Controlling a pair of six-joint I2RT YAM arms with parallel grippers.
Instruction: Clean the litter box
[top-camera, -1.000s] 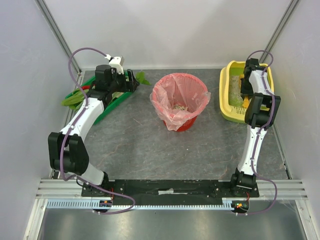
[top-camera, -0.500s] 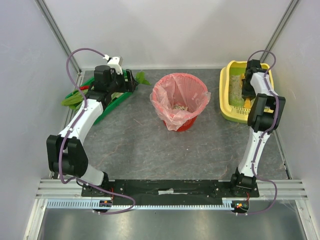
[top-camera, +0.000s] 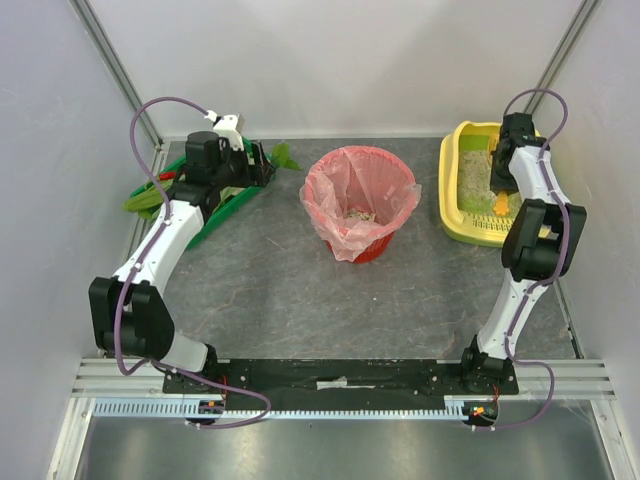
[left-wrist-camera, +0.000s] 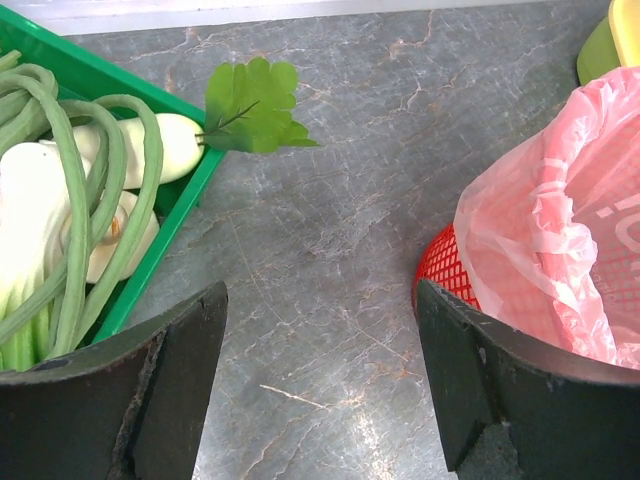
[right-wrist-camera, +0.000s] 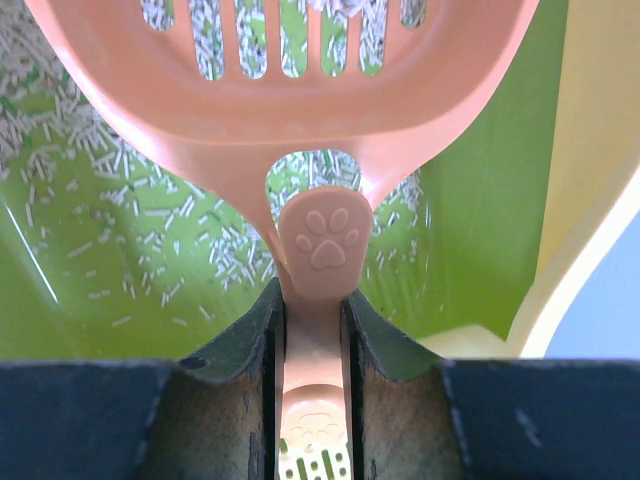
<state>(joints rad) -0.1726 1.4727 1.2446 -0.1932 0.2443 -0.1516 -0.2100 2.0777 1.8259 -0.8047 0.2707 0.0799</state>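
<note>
Your right gripper (right-wrist-camera: 312, 300), clenched on the handle of the orange scoop (right-wrist-camera: 290, 100), has risen higher over the litter box (top-camera: 452, 200), which lies directly beneath it. Judged ready for sifting. Your left gripper (left-wrist-camera: 320, 390) hangs released above the grey marbled counter (top-camera: 280, 290), enclosed by white walls (top-camera: 330, 60).

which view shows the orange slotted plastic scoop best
Right wrist: the orange slotted plastic scoop fills the frame, handle pinched in the right hand. Top external shows only an orange speck in the yellow litter box; left wrist, nothing.
</note>
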